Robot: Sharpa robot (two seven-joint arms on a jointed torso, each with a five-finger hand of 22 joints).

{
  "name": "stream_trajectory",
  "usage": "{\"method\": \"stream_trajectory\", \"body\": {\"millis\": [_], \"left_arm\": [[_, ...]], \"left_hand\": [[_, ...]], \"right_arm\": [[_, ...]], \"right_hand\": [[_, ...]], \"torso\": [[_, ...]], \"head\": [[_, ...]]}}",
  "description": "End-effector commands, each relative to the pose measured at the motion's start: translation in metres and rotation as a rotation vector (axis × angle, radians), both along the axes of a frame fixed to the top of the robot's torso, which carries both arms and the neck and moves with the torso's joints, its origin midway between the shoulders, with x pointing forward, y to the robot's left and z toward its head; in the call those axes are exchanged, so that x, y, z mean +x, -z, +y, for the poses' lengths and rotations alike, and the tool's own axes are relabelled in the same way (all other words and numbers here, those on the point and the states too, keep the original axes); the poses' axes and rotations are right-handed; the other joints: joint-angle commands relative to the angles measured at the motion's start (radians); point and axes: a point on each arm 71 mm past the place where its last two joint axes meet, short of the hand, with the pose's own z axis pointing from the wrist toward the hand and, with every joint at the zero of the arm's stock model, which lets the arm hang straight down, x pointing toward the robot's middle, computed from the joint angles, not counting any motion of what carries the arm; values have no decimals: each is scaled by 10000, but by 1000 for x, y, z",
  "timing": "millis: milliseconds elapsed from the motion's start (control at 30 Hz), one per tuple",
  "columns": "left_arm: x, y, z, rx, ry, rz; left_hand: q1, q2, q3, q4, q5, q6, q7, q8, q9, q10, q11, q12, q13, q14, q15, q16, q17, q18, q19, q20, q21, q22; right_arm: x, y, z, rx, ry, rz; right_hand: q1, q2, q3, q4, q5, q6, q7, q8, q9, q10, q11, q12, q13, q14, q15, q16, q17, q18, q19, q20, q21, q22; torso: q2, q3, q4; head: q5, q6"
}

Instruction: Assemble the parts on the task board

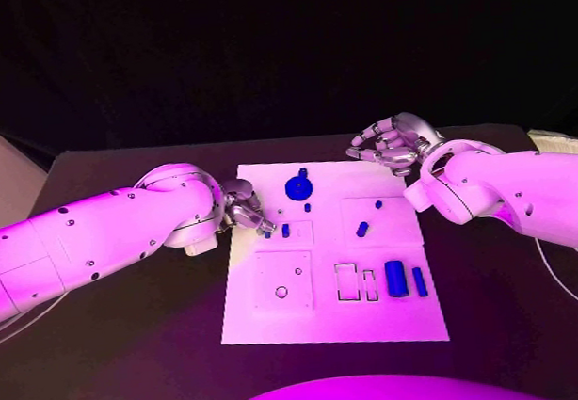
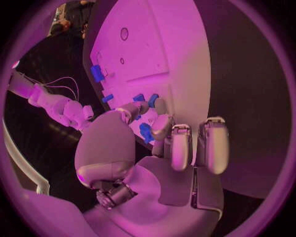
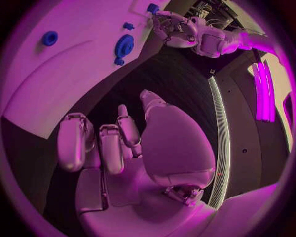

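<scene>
Black table (image 1: 140,364): left robot hand (image 1: 246,210) pinches small blue part (image 2: 146,132) at task board (image 1: 330,324); right robot hand (image 1: 396,143) curled, empty.

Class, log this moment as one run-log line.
left hand: pinching blue part at task board edge | right hand: curled, holding nothing, off board

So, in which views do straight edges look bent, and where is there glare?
Head view: the white rectangular task board keeps straight edges. Left wrist view: the board's edge curves. Right wrist view: its edge bows too, and bright strips glare beside the black table.
</scene>
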Motion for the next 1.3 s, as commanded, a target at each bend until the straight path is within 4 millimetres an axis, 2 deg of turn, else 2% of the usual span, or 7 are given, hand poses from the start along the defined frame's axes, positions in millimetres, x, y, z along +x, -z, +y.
{"method": "stream_trajectory", "body": {"millis": [33,100,167,667,1033,1267,1300], "left_arm": [[-3,4,0,144,175,161],[-3,3,1,133,144,137],[-3,3,2,126,113,109],[-3,-2,6,-297,-215,-48],[-1,-11,10,-2157,-1247,9],[3,-26,11,-4438,-1707,-679],[4,-29,11,-4752,-1690,-887]], "left_hand": [[-143,13,-363,283,-572,58,57,-71,-28,-82,42,-95,-29,1021,-22,7,2567,-24,-12,-33,-52,907],[-242,55,-671,677,-1242,63,80,-102,-56,-95,63,-121,-35,1019,-7,4,2561,-20,-18,-20,-66,894],[-173,67,-837,884,-1517,65,84,-112,-67,-100,70,-134,-32,1017,-4,1,2555,-19,-15,-15,-69,897],[-83,83,-1086,1232,-1726,55,99,-125,-78,-132,83,-186,-75,1007,4,-17,2521,-7,-43,-7,-102,853],[-228,113,-1465,1394,-1894,-67,163,-190,-107,-337,140,-453,-409,956,48,-108,2351,59,-224,27,-275,583],[-13,317,-2104,1370,-1814,-1108,551,-281,-72,-1846,492,-1813,-2296,590,349,-688,1362,365,-1165,235,-1180,-731],[432,330,-2070,1319,-1768,-1595,754,-349,-84,-2875,683,-2619,-3387,206,516,-1186,575,577,-1893,349,-1868,-1692]], "right_arm": [[0,-1,1,61,-121,-136],[0,-1,1,67,-119,-145],[0,-1,1,70,-116,-150],[0,-1,1,76,-117,-155],[-1,-1,4,112,-170,-96],[0,0,3,96,-126,-91],[0,0,2,92,-117,-92]], "right_hand": [[-101,-6,6,28,27,-90,7,70,10,-83,13,-59,-14,620,28,-54,1174,122,-14,22,-45,679],[-152,-6,-9,28,26,-99,9,76,9,-92,15,-63,-24,625,30,-44,1195,131,-31,24,-95,649],[-176,-5,-17,29,26,-103,10,78,9,-97,16,-66,-30,625,31,-43,1197,131,-31,25,-98,648],[-236,-3,-37,30,19,-118,12,82,8,-116,19,-80,-51,621,33,-51,1186,136,-39,27,-123,635],[-255,10,-38,30,20,-123,12,84,8,-110,20,-72,-45,623,34,-48,1192,134,-35,28,-114,642],[-255,10,-38,30,20,-123,12,84,8,-110,20,-72,-45,623,34,-48,1192,134,-35,28,-114,642],[-255,10,-38,30,20,-123,12,84,8,-110,20,-72,-45,623,34,-48,1192,134,-35,28,-114,642]], "torso": [[2,-5,2],[3,-6,-1],[1,-5,-1],[-1,5,-3],[-1,13,-6],[-4,13,-12],[-4,15,-10]], "head": [[-6,3],[-10,3],[-9,3],[-7,14],[16,67],[-10,103],[-20,114]]}}
